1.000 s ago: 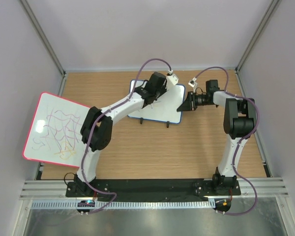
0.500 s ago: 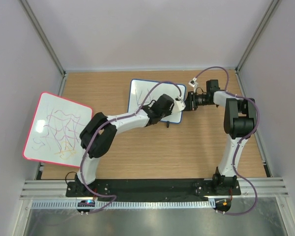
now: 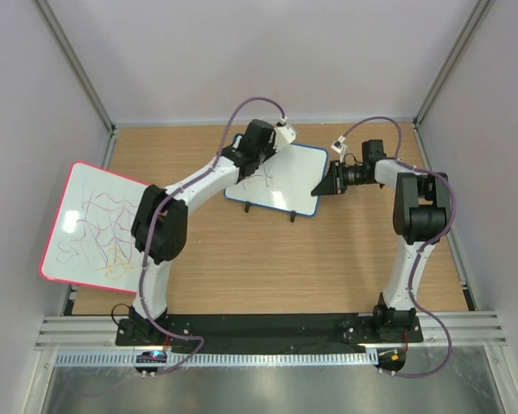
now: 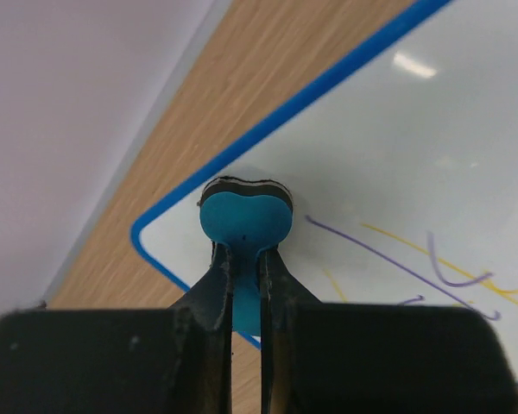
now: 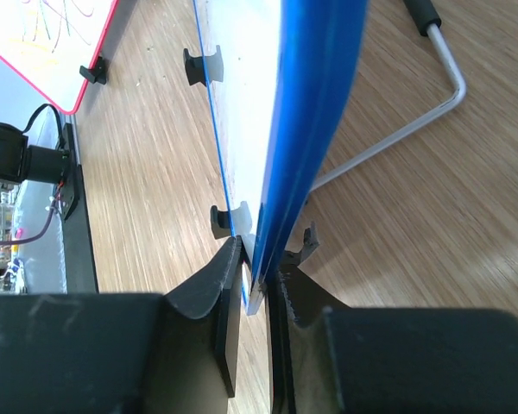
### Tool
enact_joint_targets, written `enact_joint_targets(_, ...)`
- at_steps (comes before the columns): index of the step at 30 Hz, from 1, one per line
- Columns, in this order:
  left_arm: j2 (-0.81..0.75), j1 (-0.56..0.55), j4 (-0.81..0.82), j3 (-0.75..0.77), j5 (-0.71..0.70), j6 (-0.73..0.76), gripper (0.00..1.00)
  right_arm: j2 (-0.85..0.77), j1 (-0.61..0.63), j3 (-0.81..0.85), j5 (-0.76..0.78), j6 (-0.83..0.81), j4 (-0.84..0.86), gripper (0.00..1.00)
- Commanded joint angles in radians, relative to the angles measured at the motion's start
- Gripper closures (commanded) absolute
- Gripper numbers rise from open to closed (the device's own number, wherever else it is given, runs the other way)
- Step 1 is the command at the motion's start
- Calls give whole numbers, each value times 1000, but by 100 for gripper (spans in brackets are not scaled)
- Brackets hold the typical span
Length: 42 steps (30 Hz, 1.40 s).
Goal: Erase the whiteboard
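The small blue-framed whiteboard [image 3: 285, 179] stands tilted on black feet in the middle of the table. It bears thin purple and yellow pen lines [image 4: 397, 263]. My left gripper [image 3: 242, 148] is shut on a blue eraser [image 4: 244, 220], pressed on the board's upper left corner. My right gripper [image 3: 325, 183] is shut on the board's right edge [image 5: 306, 138], gripping the blue frame between both fingers.
A larger red-framed board [image 3: 95, 226] with purple and yellow scribbles leans at the left wall, and also shows in the right wrist view [image 5: 60, 43]. The blue board's wire stand [image 5: 414, 112] rests on the wooden table behind it. Walls close in on three sides.
My left gripper with the eraser swept from the board's top to its lower right, then back up to the upper left corner. The right gripper kept hold of the board's edge.
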Motion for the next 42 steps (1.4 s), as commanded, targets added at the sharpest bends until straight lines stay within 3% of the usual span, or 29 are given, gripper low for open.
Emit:
enact_joint_targets(1,52,14,-9,59,-34,29,100,-56,7,8,30,-40,-11,99)
enact_joint_targets(8,81,-2,-15,75,10,-3,100,-59,7,6,32,-39,-12,99)
enact_joint_targets(17,-25,-125,23,-195,93,-57,100,-59,7,8,29,-37,-9,99)
enact_joint_targets(23,9,-154,25,-248,116,-80,100,-65,7,6,30,-37,-8,99)
enact_joint_targets(34,-19,2,33,-96,29,-46,100,-59,7,3,39,-37,-8,99)
enact_joint_targets(42,78,86,-7,65,-17,-3,100,-60,7,3,42,-37,-9,99)
